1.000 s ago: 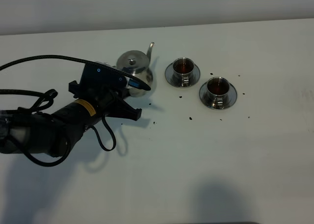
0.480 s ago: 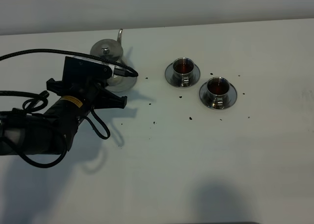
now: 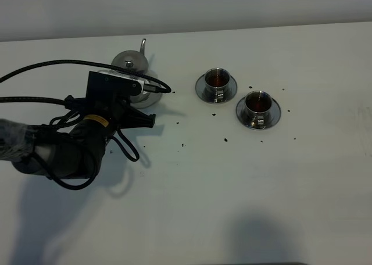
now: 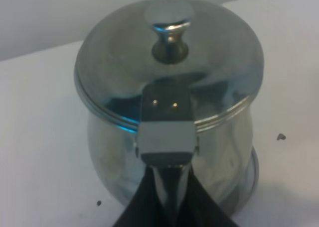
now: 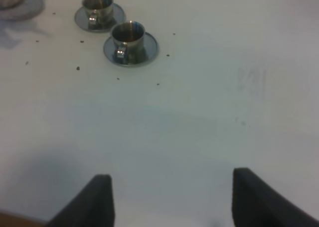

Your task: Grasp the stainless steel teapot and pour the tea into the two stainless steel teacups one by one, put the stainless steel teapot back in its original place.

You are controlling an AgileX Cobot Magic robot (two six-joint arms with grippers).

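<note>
The stainless steel teapot (image 3: 130, 61) stands upright at the back left, spout pointing away, over its round steel coaster (image 3: 149, 100); contact cannot be told. In the left wrist view the teapot (image 4: 169, 82) fills the frame, with the coaster rim (image 4: 254, 171) under it. My left gripper (image 3: 137, 92) (image 4: 167, 189) is shut on the teapot's handle. Two steel teacups (image 3: 217, 81) (image 3: 257, 106) on saucers hold reddish-brown tea (image 3: 217, 77). They also show in the right wrist view (image 5: 98, 6) (image 5: 128, 36). My right gripper (image 5: 172, 202) is open and empty, well in front of the cups.
Small dark specks (image 3: 225, 140) dot the white table (image 3: 232, 195) between the teapot and the cups. The left arm's black cable (image 3: 52, 64) loops over the table's left side.
My left gripper has carried the teapot left and back, away from the cups, to the coaster spot, and has settled slightly lower in the last half second. The cups have not moved.
</note>
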